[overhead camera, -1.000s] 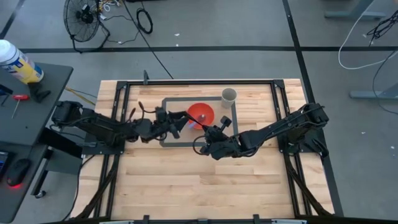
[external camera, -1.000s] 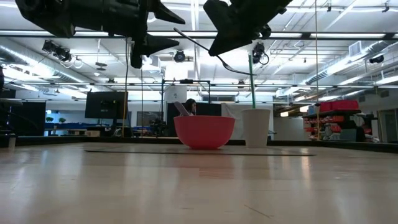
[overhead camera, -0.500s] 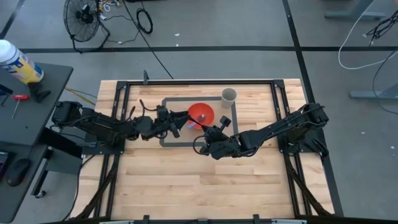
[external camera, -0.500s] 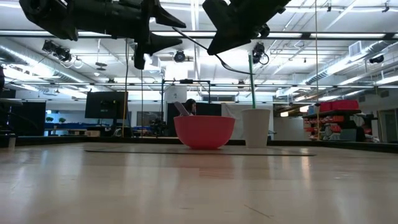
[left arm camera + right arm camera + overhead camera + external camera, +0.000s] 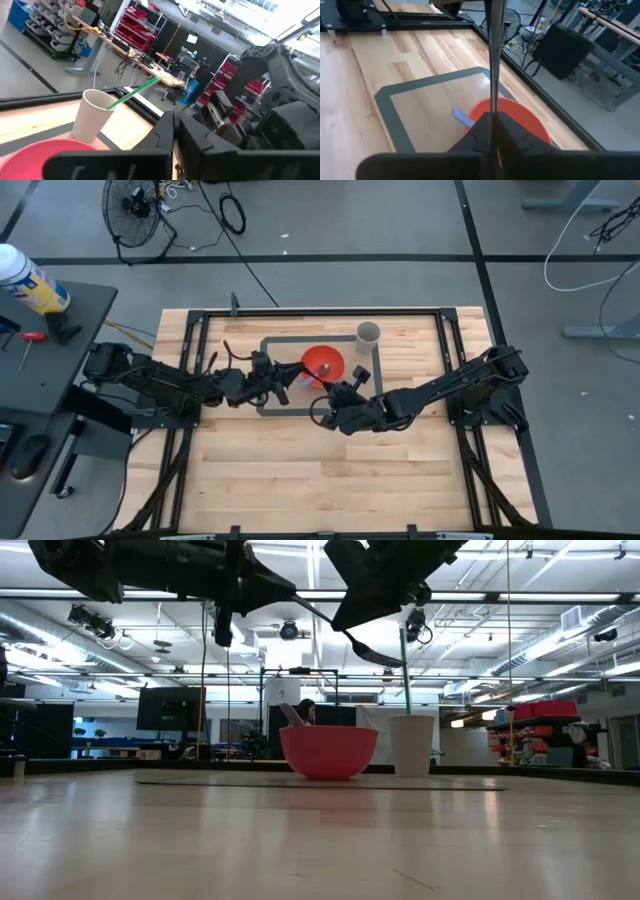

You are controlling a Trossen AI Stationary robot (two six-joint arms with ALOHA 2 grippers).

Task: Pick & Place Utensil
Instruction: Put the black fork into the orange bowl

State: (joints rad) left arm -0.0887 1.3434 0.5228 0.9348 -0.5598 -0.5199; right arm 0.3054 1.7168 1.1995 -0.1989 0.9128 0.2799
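Observation:
A thin dark utensil hangs in the air between my two grippers, above the red bowl. My left gripper is shut on its handle end. My right gripper is shut on it nearer its spoon-like end. A lavender utensil stands in the bowl, its handle leaning over the rim. A white cup with a green straw stands behind the bowl. Both rest on a grey-bordered mat. My left gripper pinches the free end of the utensil's handle between its two fingers. The fingers come nearly level from the table's left. My right gripper pinches the handle farther along, coming from the table's right and slanting down, with the spoon-like end sticking out past the fingers. The utensil is lifted clear and slants down toward the right.
The table's black frame rails run along its left, right and far sides. Bare wood lies toward the near edge. A side table with a spray can stands off to the left.
My left gripper has shut on the utensil's handle end where its fingers earlier stood open around it. Both arms have stayed in place, and the utensil remains in the air over the bowl.

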